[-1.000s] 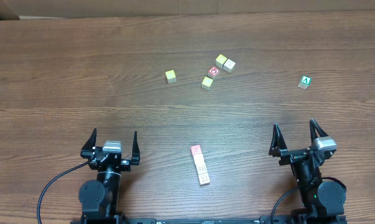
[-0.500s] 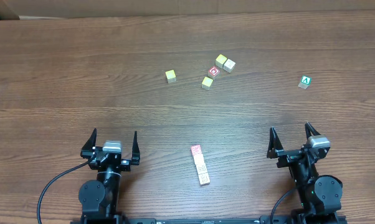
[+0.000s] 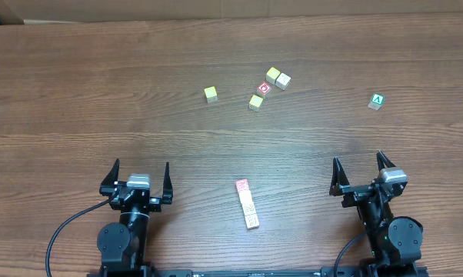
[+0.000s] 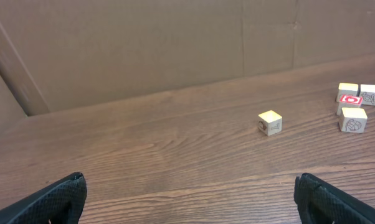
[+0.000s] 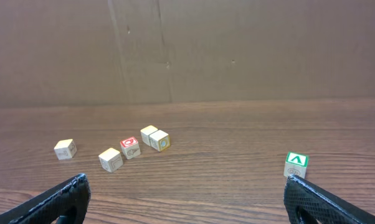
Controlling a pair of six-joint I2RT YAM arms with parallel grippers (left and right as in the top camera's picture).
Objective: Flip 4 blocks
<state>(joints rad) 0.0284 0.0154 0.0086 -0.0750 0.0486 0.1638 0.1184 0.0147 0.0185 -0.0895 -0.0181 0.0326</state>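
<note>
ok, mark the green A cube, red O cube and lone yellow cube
green A cube [image 3: 377, 100], overhead, top face
red O cube [image 3: 264, 88], overhead, top face
lone yellow cube [image 3: 210, 94], overhead, top face

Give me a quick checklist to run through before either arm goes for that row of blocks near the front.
1. Left gripper open and empty: ok.
2. Right gripper open and empty: ok.
3. Row of four blocks lying between the two arms, nothing touching it: ok.
4. Loose cubes and green A cube well apart from the row: ok.
5. Row showing in either wrist view: not ok.
6. Which faces are up along the row: cannot tell, beyond a red far end.
</note>
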